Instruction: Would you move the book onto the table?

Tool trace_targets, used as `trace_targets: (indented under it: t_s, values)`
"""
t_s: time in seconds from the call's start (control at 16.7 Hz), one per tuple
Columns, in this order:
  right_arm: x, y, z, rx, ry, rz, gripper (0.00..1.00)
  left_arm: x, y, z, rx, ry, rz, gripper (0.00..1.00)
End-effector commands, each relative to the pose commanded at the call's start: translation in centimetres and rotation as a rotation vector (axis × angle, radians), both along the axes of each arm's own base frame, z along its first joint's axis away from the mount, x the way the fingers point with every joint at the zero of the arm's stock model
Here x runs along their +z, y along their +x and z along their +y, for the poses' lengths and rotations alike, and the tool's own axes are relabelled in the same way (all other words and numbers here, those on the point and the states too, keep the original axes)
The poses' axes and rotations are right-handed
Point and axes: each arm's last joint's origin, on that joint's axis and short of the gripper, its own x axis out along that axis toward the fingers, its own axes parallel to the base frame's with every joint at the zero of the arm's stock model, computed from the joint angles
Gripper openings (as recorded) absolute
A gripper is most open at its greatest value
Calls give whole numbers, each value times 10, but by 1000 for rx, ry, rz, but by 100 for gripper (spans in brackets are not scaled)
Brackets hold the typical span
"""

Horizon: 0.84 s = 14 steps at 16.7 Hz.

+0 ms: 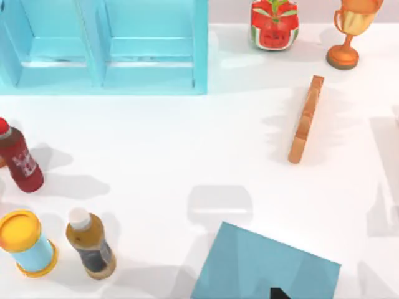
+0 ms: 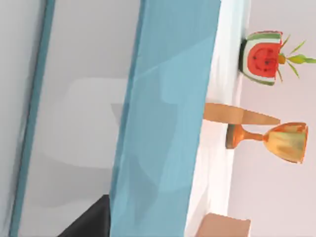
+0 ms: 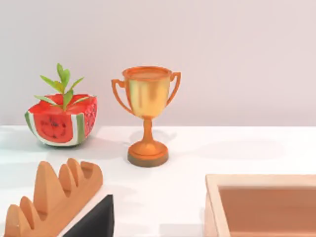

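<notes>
The book (image 1: 265,265), with a plain teal-blue cover, hangs tilted above the table (image 1: 187,149) at the front middle and casts a shadow on the white surface behind it. A black tip of my left gripper (image 1: 277,293) shows at the book's near edge. In the left wrist view the book's cover (image 2: 168,123) runs through the picture, with a dark finger (image 2: 89,222) pressed beside it. A dark part of my right gripper (image 3: 94,219) appears low in the right wrist view, near the wooden rack.
A light-blue shelf unit (image 1: 106,43) stands at the back left. An orange-brown toothed wooden rack (image 1: 305,118), a watermelon planter (image 1: 274,25) and a gold trophy (image 1: 352,31) are at the back right. Two bottles (image 1: 19,159) (image 1: 90,243) and a yellow-lidded can (image 1: 25,243) stand at the left. A wooden box (image 3: 261,202) lies near the right gripper.
</notes>
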Motion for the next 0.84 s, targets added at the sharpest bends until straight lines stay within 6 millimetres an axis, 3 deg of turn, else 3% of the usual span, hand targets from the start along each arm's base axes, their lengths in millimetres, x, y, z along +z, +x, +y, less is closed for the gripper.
trace_targets:
  t_s: [0.48,0.84]
  values:
    - [0,0,0,0,0,0,100,9,-64,8,8,17,-69,100]
    - [0,0,0,0,0,0,100,12,-80,11,2,22,-99,100]
